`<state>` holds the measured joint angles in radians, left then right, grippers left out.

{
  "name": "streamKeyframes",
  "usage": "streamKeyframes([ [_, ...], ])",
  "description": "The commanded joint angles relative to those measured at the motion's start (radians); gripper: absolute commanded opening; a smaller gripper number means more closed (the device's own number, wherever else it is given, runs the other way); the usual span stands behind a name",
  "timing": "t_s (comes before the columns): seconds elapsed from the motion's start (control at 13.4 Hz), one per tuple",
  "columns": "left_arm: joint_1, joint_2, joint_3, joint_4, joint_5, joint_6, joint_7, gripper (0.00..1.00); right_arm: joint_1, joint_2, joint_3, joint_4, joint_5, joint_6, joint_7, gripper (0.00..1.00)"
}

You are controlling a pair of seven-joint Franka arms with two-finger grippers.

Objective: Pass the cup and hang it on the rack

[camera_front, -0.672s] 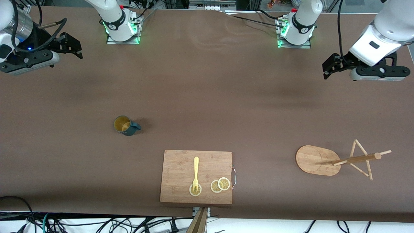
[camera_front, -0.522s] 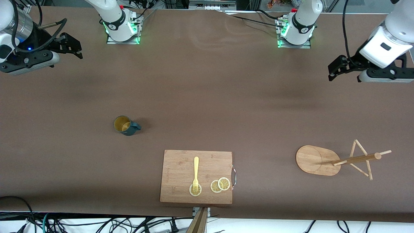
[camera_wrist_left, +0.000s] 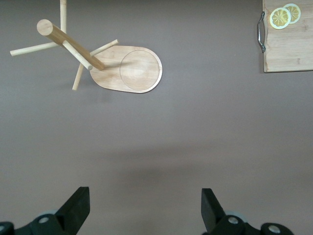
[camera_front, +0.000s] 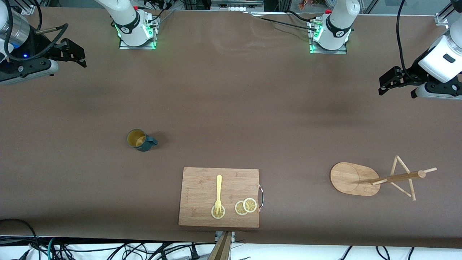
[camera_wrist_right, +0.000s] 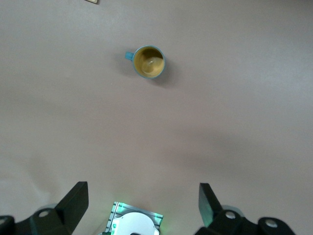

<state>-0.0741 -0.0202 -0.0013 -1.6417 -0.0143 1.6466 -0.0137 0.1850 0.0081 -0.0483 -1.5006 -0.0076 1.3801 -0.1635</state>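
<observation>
The dark teal cup [camera_front: 139, 139] stands upright on the brown table toward the right arm's end, its handle pointing toward the table's middle; it also shows in the right wrist view [camera_wrist_right: 149, 62]. The bamboo rack [camera_front: 352, 178] stands on its oval base toward the left arm's end, and shows in the left wrist view [camera_wrist_left: 127, 68]. My right gripper [camera_front: 83, 59] is open and empty, high over the table's right-arm end, well away from the cup; the right wrist view shows it too [camera_wrist_right: 143, 203]. My left gripper [camera_front: 382, 85] is open and empty over the left-arm end, apart from the rack, as its wrist view shows [camera_wrist_left: 145, 205].
A rectangular wooden cutting board [camera_front: 202, 180] with a metal handle lies near the table's front edge, between cup and rack, nearer the front camera. On it lie a yellow fork [camera_front: 218, 193] and lemon slices [camera_front: 246, 206]. The arm bases [camera_front: 135, 29] stand along the table's robot edge.
My left gripper has moved outward toward its end of the table and slightly nearer the rack. My right gripper has drifted slightly outward. Cup and rack have not moved.
</observation>
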Motion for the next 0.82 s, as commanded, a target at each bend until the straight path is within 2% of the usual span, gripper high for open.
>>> streamKeyframes([
  [0.0, -0.015, 0.008, 0.012, 0.022, -0.007, -0.014, 0.018, 1.00, -0.004, 0.004, 0.004, 0.011, -0.038, 0.010, -0.007, 1.00],
  [0.45, 0.048, 0.013, -0.063, 0.028, -0.004, -0.034, 0.008, 1.00, -0.002, 0.001, 0.005, -0.001, -0.043, 0.002, 0.001, 1.00],
  [0.75, 0.048, 0.016, -0.055, 0.034, 0.025, 0.004, 0.015, 1.00, -0.002, -0.003, 0.004, -0.016, -0.042, 0.010, 0.007, 1.00],
])
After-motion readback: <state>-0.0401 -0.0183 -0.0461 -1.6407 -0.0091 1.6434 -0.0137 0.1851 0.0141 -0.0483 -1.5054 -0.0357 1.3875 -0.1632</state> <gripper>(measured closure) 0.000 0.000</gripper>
